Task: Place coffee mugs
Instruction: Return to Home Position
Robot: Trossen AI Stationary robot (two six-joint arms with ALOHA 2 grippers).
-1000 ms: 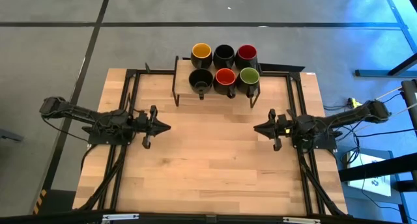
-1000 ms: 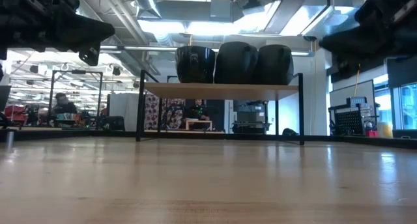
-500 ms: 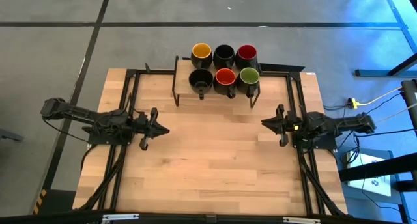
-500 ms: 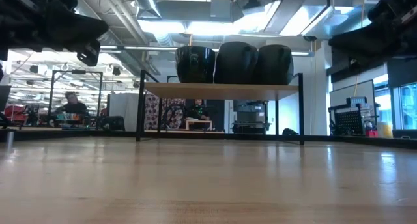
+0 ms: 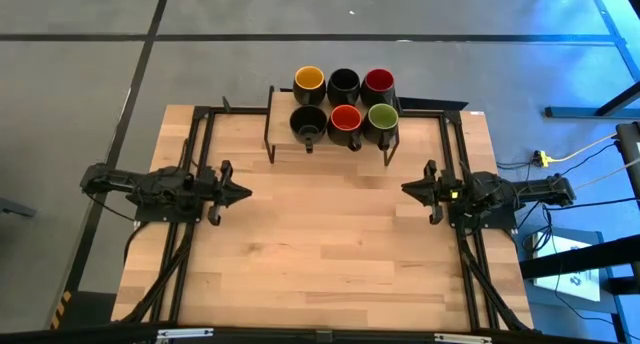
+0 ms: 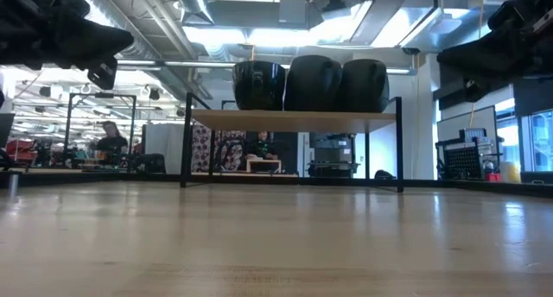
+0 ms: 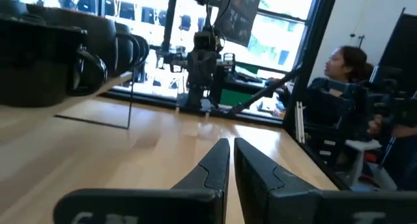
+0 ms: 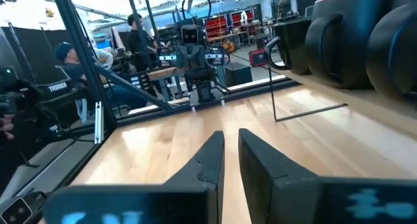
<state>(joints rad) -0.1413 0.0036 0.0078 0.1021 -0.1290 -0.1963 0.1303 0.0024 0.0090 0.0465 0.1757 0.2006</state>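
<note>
Six dark coffee mugs (image 5: 344, 101) stand upright in two rows of three on a small raised shelf (image 6: 294, 117) at the table's far edge. Their insides are yellow, black and red in the far row, and black, red and green in the near row. My left gripper (image 5: 248, 192) is shut at the table's left side. It points level toward the right and holds nothing. My right gripper (image 5: 404, 190) is shut at the right side, points level toward the left and holds nothing. The two grippers face each other, well short of the shelf. The wrist views show the mugs side-on (image 7: 39, 61) (image 8: 365, 42).
Bare wooden table top (image 5: 320, 244) lies between and in front of the two grippers. Black metal rails (image 5: 200, 154) (image 5: 450, 154) run along the table's left and right sides. The shelf stands on thin black legs (image 5: 270, 124). People sit and stand in the room beyond the table (image 7: 345, 61) (image 8: 137, 35).
Both grippers have drawn back from the table's middle, staying level and shut. The right one moved toward the table's right edge first and has since kept still. The left one moved toward the left edge in the last half second. The mugs have not moved.
</note>
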